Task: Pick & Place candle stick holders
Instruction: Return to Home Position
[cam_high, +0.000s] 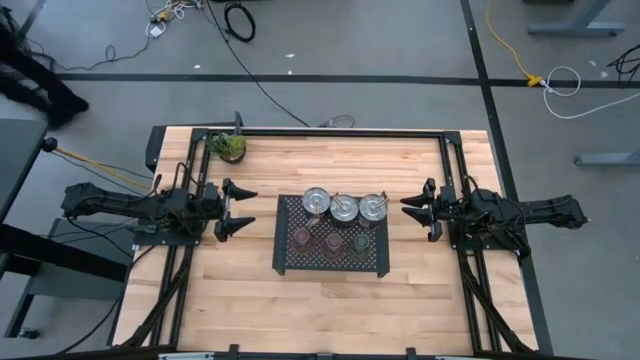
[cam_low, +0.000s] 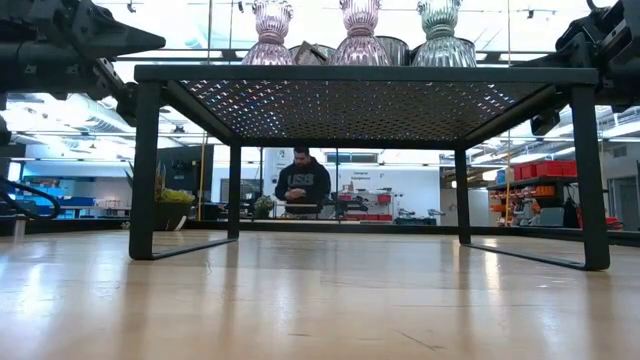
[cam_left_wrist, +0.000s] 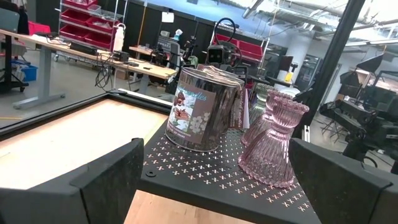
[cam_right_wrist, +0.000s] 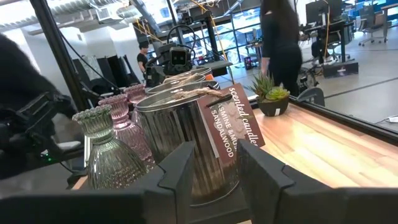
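Three candle stick holders and three candle tins stand on black mesh stand, mid-table. Left gripper just left of stand, fingers spread wide, empty. Rear row: three silver candle tins. Front row: two pink glass holders, one green glass holder. Right gripper just right of stand, fingers narrowly parted, holding nothing.

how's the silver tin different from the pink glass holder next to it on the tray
The tin is opaque shiny metal with a printed label; the pink holder is see-through ribbed glass with no label. The tin is a wide, straight-sided cylinder; the pink holder flares at the foot, narrows at the waist and has a scalloped rim. Both stand upright on the black mesh tray.
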